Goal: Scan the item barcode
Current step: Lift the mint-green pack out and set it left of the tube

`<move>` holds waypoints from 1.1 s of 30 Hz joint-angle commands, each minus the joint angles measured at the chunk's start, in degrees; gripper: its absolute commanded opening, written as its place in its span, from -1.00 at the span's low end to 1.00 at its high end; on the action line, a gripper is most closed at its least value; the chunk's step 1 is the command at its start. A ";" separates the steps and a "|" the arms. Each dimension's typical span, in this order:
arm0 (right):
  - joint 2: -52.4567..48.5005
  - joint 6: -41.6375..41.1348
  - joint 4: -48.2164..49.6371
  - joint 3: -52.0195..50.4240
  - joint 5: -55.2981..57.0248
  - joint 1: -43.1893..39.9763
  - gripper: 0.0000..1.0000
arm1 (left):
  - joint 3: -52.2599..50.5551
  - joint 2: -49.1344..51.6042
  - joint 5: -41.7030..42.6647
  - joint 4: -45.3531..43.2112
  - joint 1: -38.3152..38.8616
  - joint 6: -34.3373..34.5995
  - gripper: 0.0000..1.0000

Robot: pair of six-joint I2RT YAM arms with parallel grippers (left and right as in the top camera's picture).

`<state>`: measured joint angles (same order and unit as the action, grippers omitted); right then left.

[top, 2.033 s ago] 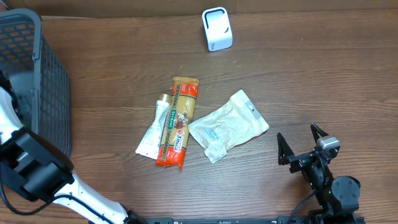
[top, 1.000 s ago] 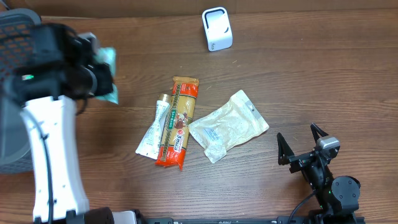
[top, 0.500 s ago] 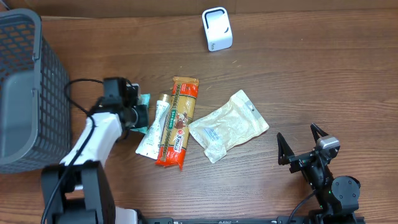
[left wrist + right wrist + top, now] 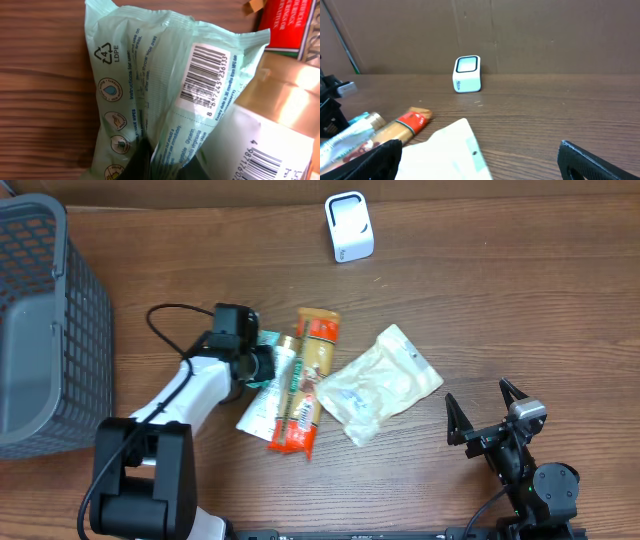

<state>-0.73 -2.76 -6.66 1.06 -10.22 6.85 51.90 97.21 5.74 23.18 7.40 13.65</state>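
Observation:
My left gripper [image 4: 260, 364] is shut on a pale green wipes pack [image 4: 271, 342], held low over the table against the pile of items. In the left wrist view the pack [image 4: 150, 90] fills the frame, its barcode [image 4: 206, 75] facing the camera, and a dark finger [image 4: 141, 164] clamps its lower edge. The white scanner [image 4: 349, 226] stands at the back of the table, also in the right wrist view [image 4: 467, 74]. My right gripper [image 4: 487, 420] rests open at the front right with nothing between its fingers [image 4: 596, 161].
A grey basket [image 4: 40, 330] stands at the far left. Beside the wipes lie a white tube [image 4: 260, 408], an orange pasta pack [image 4: 308, 380] and a white pouch [image 4: 385, 385]. A cardboard wall [image 4: 545, 35] backs the table.
My left arm swung from the basket down to the table with the wipes pack and moved right, shoving the tube, pasta pack and pouch rightward. The right arm stayed still.

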 commanded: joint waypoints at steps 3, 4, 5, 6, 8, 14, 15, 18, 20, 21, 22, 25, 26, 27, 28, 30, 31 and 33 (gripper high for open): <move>0.46 -0.22 0.22 0.59 0.31 0.04 1.00 | -1.90 3.19 6.71 1.79 6.86 9.31 -0.92; 0.46 -0.22 0.22 0.59 0.28 0.04 1.00 | -1.88 3.19 6.01 1.86 6.97 9.99 -0.92; 0.46 -0.22 0.22 0.59 0.31 0.04 1.00 | -1.86 3.19 5.53 1.88 6.97 10.05 -0.92; 0.46 -0.22 0.22 0.59 0.28 0.04 1.00 | -1.84 3.19 4.70 1.97 6.75 9.97 -0.92; 0.46 -0.22 0.22 0.59 0.31 0.04 1.00 | -1.44 3.19 2.03 3.48 5.90 9.94 -0.92; 0.46 -0.22 0.22 0.59 0.31 0.04 1.00 | 1.55 3.19 -6.84 12.68 3.43 7.32 -0.92; 0.46 -0.22 0.22 0.59 0.31 0.04 1.00 | 1.88 3.19 -7.45 13.68 3.39 6.49 -0.92; 0.46 -0.24 0.22 0.59 0.31 0.04 1.00 | 2.40 3.19 -7.67 15.13 3.41 4.72 -0.73; 0.46 -0.22 0.22 0.59 0.31 0.04 1.00 | 2.71 3.19 -7.65 15.58 3.43 4.72 1.00; 0.46 -0.22 0.22 0.59 0.31 0.04 1.00 | 3.21 3.19 -7.65 16.37 3.37 4.70 0.99; 0.46 -0.22 0.22 0.59 0.31 0.04 1.00 | 4.11 3.17 -7.67 17.70 3.37 4.24 0.99; 0.46 -0.22 0.22 0.59 0.31 0.04 1.00 | 8.81 3.17 -7.85 23.30 3.37 2.78 1.00; 0.46 -0.22 0.22 0.59 0.31 0.04 1.00 | 11.58 3.10 -8.20 26.03 3.37 2.75 0.99; 0.46 -0.22 0.22 0.59 0.28 0.04 1.00 | 13.73 3.08 -8.50 27.91 3.37 2.78 0.99; 0.46 -0.22 0.22 0.59 0.28 0.04 1.00 | 16.52 3.02 -8.72 30.14 3.37 2.80 1.00; 0.46 -0.22 0.22 0.59 0.31 0.04 1.00 | 22.62 2.84 -8.63 34.42 3.39 2.60 1.00; 0.46 -0.22 0.22 0.59 0.31 0.04 1.00 | 26.23 2.73 -8.59 36.81 3.41 2.51 0.99; 0.46 -0.22 0.22 0.59 0.31 0.04 1.00 | 31.93 2.69 -7.74 40.24 3.56 1.11 0.99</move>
<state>-0.73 -2.81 -6.66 1.06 -10.22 6.85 75.59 100.68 -2.00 61.08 10.83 17.37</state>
